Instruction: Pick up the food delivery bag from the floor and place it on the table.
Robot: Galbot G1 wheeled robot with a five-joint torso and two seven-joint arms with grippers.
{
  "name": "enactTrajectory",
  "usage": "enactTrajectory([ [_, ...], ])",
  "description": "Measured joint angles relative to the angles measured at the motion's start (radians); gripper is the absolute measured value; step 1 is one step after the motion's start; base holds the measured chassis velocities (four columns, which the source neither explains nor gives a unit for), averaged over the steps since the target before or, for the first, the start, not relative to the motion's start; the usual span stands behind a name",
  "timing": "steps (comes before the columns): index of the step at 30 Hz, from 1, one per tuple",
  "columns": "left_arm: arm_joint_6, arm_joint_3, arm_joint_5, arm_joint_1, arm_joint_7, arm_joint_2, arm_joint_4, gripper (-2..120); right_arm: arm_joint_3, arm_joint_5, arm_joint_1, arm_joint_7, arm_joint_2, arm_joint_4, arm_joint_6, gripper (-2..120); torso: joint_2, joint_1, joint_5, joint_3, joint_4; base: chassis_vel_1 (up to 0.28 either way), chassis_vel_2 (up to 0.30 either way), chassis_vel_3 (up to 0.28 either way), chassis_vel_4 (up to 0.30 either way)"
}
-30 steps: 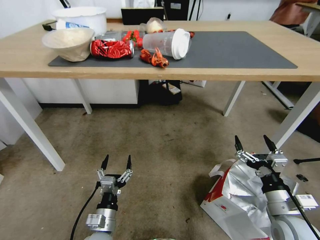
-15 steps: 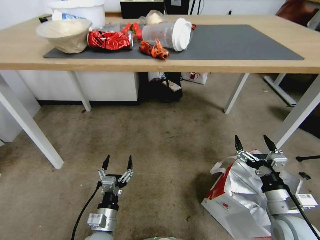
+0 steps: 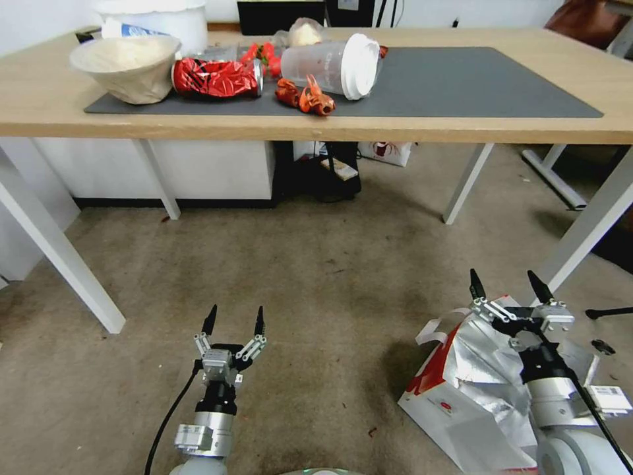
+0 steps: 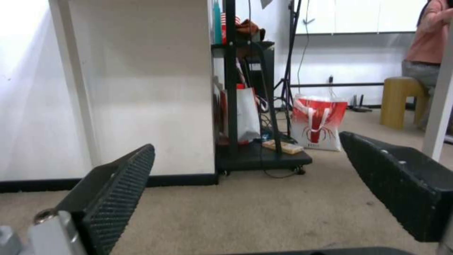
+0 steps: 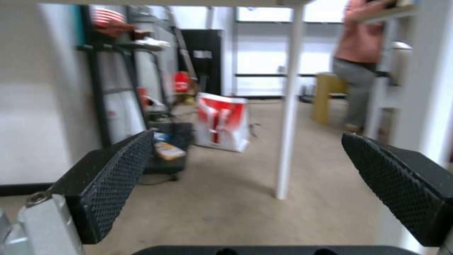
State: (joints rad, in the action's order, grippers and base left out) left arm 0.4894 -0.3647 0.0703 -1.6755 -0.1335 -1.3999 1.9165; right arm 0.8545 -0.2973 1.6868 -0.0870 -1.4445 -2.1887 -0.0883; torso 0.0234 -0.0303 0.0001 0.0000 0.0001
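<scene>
The food delivery bag point(image 3: 476, 389) lies slumped on the floor point(image 3: 316, 277) at the lower right, white and red, its silver foil lining open upward and a white handle point(image 3: 438, 328) sticking out. My right gripper point(image 3: 506, 291) hovers open over the bag's far top edge with nothing between its fingers. My left gripper point(image 3: 235, 321) is open too, low over bare floor at the lower left, well apart from the bag. The table point(image 3: 39, 99), light wood with a dark grey mat point(image 3: 461, 79), stands ahead. Both wrist views look under the table between open fingers point(image 4: 118, 184) point(image 5: 113, 177).
The mat's left half holds a bowl point(image 3: 125, 66), a crushed red can point(image 3: 214, 77), a lidded plastic cup point(image 3: 333, 66), red shells point(image 3: 304, 97) and a white tub point(image 3: 155, 23). White table legs point(image 3: 62, 264) point(image 3: 587, 231) flank the floor. A black cart point(image 3: 323, 175) and a small red-white bag point(image 3: 386, 150) sit beneath.
The head view has tilted down a little, so the table sits higher in the picture. My right gripper has sunk slightly toward the bag. The left gripper has barely moved.
</scene>
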Motion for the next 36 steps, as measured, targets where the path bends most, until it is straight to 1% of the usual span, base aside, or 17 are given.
enactTrajectory([
  [1,0.000,0.000,0.000,0.000,0.000,0.000,0.000,99,0.000,0.000,0.000,0.000,0.000,0.000,0.000,100,0.000,0.000,0.0000,0.000,0.0000,0.000,0.000,0.000,0.000],
  [4,-0.004,-0.002,0.009,0.007,0.000,0.005,0.000,99,0.017,0.012,0.010,0.064,-0.007,-0.018,0.025,100,0.001,0.000,-0.0001,0.000,-0.0001,0.000,0.000,0.000,0.000],
  [5,-0.004,-0.002,0.009,0.007,0.000,0.005,0.000,99,0.017,0.012,0.010,0.064,-0.007,-0.018,0.025,100,0.001,0.000,-0.0001,0.000,-0.0001,0.000,0.000,0.000,0.000],
  [7,-0.014,-0.006,0.023,0.010,0.000,0.012,0.005,99,0.044,0.024,0.020,0.101,-0.011,-0.024,0.040,100,0.002,0.000,-0.0002,0.000,0.0001,0.000,0.000,0.000,0.000],
  [10,-0.018,-0.009,0.028,0.011,0.001,0.015,0.009,97,0.060,0.030,0.031,0.114,-0.011,-0.023,0.044,100,0.002,0.000,-0.0001,0.000,-0.0001,0.000,0.000,0.000,0.000],
  [11,-0.025,-0.016,0.036,0.010,0.003,0.019,0.017,93,0.086,0.038,0.055,0.133,-0.003,-0.006,0.045,100,0.003,-0.001,-0.0002,0.000,-0.0003,0.000,0.000,0.000,0.000],
  [12,-0.026,-0.021,0.038,0.006,0.003,0.019,0.020,93,0.096,0.038,0.063,0.139,0.004,0.006,0.045,100,0.003,-0.001,0.0000,0.000,-0.0003,0.000,0.000,0.000,0.000],
  [13,-0.026,-0.021,0.038,0.006,0.003,0.019,0.020,93,0.096,0.038,0.063,0.139,0.004,0.006,0.045,100,0.003,-0.001,0.0000,0.000,-0.0003,0.000,0.000,0.000,0.000],
  [16,-0.028,-0.033,0.040,-0.006,0.003,0.013,0.024,91,0.128,0.038,0.074,0.150,0.033,0.066,0.036,100,0.004,-0.001,0.0002,0.000,0.0003,0.000,0.000,0.000,0.000],
  [17,-0.028,-0.033,0.040,-0.006,0.003,0.013,0.024,91,0.128,0.038,0.074,0.150,0.033,0.066,0.036,100,0.004,-0.001,0.0002,0.000,0.0003,0.000,0.000,0.000,0.000],
  [20,-0.034,-0.032,0.040,-0.002,0.003,0.011,0.013,91,0.166,0.038,0.085,0.152,0.043,0.116,0.016,100,0.004,-0.001,-0.0001,0.000,-0.0003,0.000,0.000,0.000,0.000],
  [24,-0.034,-0.032,0.040,-0.001,0.002,0.009,-0.001,91,0.199,0.037,0.083,0.152,0.054,0.159,0.007,100,0.005,-0.001,-0.0001,0.000,0.0001,0.000,0.000,0.000,0.000],
  [29,-0.034,-0.031,0.040,-0.001,0.001,0.011,-0.010,91,0.214,0.036,0.081,0.151,0.055,0.193,0.004,100,0.005,-0.001,-0.0001,0.000,0.0000,0.000,0.000,0.000,0.000],
  [31,-0.034,-0.031,0.040,-0.001,0.000,0.014,-0.016,91,0.224,0.038,0.073,0.149,0.058,0.232,-0.003,100,0.006,-0.001,0.0000,0.000,-0.0001,0.000,0.000,0.000,0.000],
  [36,-0.034,-0.031,0.040,0.001,0.000,0.020,-0.023,91,0.231,0.039,0.057,0.148,0.064,0.280,-0.004,100,0.006,-0.001,0.0000,0.000,-0.0001,0.000,0.000,0.000,0.000],
])
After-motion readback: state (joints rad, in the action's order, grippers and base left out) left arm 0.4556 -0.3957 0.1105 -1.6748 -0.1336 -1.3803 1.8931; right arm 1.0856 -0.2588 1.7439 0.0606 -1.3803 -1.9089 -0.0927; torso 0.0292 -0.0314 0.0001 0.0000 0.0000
